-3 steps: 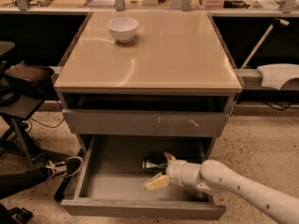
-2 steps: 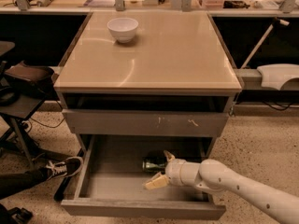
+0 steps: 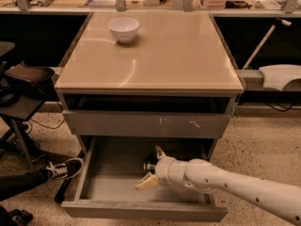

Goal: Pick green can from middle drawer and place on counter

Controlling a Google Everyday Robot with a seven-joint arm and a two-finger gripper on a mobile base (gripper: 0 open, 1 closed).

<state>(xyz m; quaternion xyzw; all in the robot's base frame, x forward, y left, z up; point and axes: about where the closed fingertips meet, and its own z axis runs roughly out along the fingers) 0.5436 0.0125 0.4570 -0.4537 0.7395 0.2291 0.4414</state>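
The green can [image 3: 149, 165] lies on its side in the open middle drawer [image 3: 113, 175], near the drawer's middle; only its dark end shows. My gripper [image 3: 152, 168] reaches into the drawer from the right on a white arm. Its two pale fingers are spread, one finger [image 3: 159, 152] behind the can and the other in front of it, with the can between them. The counter [image 3: 155, 55] is the tan top of the cabinet above.
A white bowl [image 3: 123, 29] stands on the counter's back left. A shut grey drawer front with white scuff marks [image 3: 146, 124] overhangs the open drawer. A person's shoe [image 3: 61, 168] and a stand [image 3: 19, 107] are on the floor to the left.
My gripper has shifted a little to the left, so its fingers now stand on either side of the can. The can and the drawer have not moved.
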